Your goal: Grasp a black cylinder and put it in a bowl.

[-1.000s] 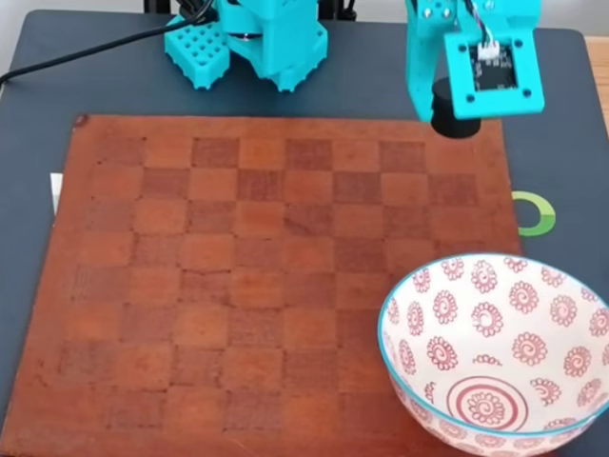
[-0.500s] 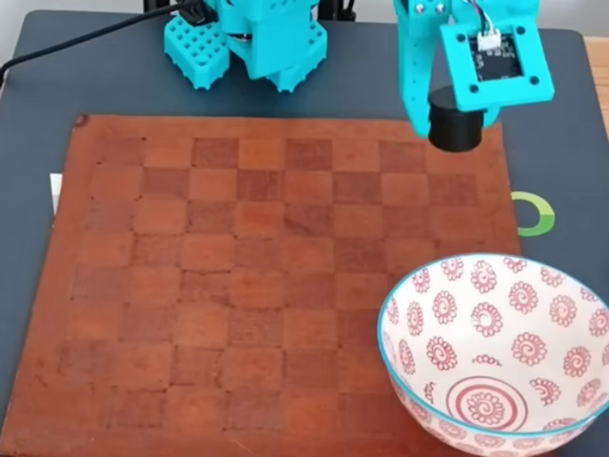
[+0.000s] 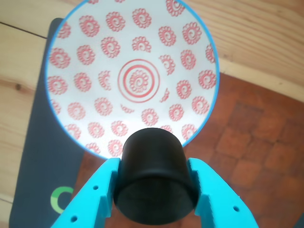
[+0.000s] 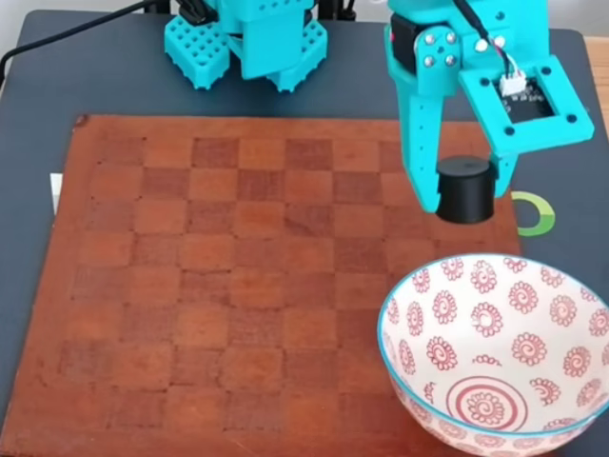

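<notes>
The black cylinder point(image 4: 465, 189) hangs in the air above the board, clamped between the turquoise fingers of my gripper point(image 4: 464, 195). In the wrist view the same cylinder point(image 3: 153, 176) sits between the two fingers of the gripper point(image 3: 154, 190), just short of the bowl's near rim. The white bowl point(image 4: 495, 352) with red spiral patterns and a light-blue rim stands at the board's lower right corner in the fixed view, a short way below the cylinder. The bowl point(image 3: 133, 71) holds nothing.
The brown chessboard point(image 4: 238, 286) lies on a dark mat point(image 4: 95, 86). A green ring mark point(image 4: 539, 213) shows on the mat right of the board. The arm's turquoise base point(image 4: 247, 38) stands at the back. Wooden floor point(image 3: 266, 33) lies beyond the bowl.
My gripper has carried the black cylinder from the board's back edge toward the bowl, moving nearer the camera and downward in the fixed view. The bowl has stayed put.
</notes>
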Available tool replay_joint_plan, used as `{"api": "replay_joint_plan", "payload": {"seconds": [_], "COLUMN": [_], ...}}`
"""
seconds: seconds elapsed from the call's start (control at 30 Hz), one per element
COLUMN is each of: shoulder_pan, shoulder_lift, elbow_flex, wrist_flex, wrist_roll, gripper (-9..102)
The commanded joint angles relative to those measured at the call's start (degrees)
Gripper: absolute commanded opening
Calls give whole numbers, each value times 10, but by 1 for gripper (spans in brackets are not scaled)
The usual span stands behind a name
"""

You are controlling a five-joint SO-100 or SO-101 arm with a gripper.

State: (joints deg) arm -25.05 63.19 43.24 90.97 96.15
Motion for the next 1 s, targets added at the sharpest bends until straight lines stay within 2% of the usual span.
{"api": "replay_joint_plan", "payload": {"seconds": [0.0, 0.6, 0.8, 0.97], "shoulder_pan": [4, -5, -5, -5], "shoulder_lift": [-22, -242, -245, -244], "elbow_flex": [-69, -273, -284, -284], "wrist_flex": [-7, -4, 13, 18], "wrist_roll": [-14, -14, -14, -14], "gripper": [11, 12, 26, 27]}}
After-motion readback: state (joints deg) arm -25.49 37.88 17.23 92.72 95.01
